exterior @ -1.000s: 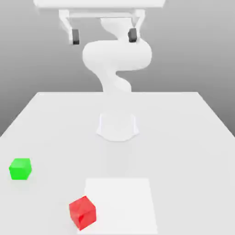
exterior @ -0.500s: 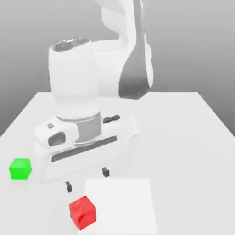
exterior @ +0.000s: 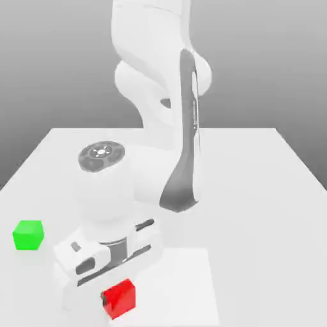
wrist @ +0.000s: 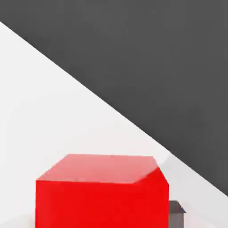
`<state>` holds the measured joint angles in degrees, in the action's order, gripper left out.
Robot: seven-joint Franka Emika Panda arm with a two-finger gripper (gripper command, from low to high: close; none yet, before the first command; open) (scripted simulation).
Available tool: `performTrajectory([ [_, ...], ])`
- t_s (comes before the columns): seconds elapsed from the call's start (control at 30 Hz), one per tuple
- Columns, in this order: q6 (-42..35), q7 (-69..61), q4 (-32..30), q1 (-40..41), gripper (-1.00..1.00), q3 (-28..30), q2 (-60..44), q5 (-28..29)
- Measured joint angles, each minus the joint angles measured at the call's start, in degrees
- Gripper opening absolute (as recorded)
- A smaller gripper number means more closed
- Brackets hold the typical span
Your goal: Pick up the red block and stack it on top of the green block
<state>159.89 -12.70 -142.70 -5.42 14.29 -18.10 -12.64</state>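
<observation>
The red block rests on the white table near its front edge, at the corner of a paler square patch. My gripper has come down right over it, the white hand covering the block's top rear. The hand view has the red block large between the jaws, with one dark fingertip pressed against its side, so the gripper is shut on it. The green block stands alone toward the exterior view's left, well apart from the hand.
The white table stretches wide to the exterior view's right. A paler square patch lies beside the red block. My arm's links rise behind the hand. Dark floor lies beyond the table's edge.
The hand dropped from high above the table down onto the red block, and its open fingers closed on the block's sides. Both blocks have stayed in place.
</observation>
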Motion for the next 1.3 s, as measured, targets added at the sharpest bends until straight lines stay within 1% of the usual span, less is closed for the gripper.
performTrajectory([
  [0.1,-4.58,2.9,-1.09,-1.59,-1.0,2.63,5.81,4.17],
  [0.23,-6.31,0.07,-2.55,1.04,-1.0,6.58,10.16,9.08],
  [0.43,-7.6,-7.44,-4.76,8.27,-1.0,11.76,15.08,14.27],
  [0.6,-8.39,-15.32,-6.71,14.54,-1.0,14.63,18.08,16.38],
  [0.73,-8.67,-22.87,-8.39,19.46,-1.0,16.64,19.55,16.4],
  [0.87,-8.58,-30.66,-9.99,23.21,-1.0,18.6,20.03,15.16],
  [1.07,-6.27,-33.84,-9.97,23.23,-1.0,18.43,18.62,12.46],
  [1.3,-2.98,-38.11,-9.69,23.23,-1.0,17.36,14.86,6.49],
])
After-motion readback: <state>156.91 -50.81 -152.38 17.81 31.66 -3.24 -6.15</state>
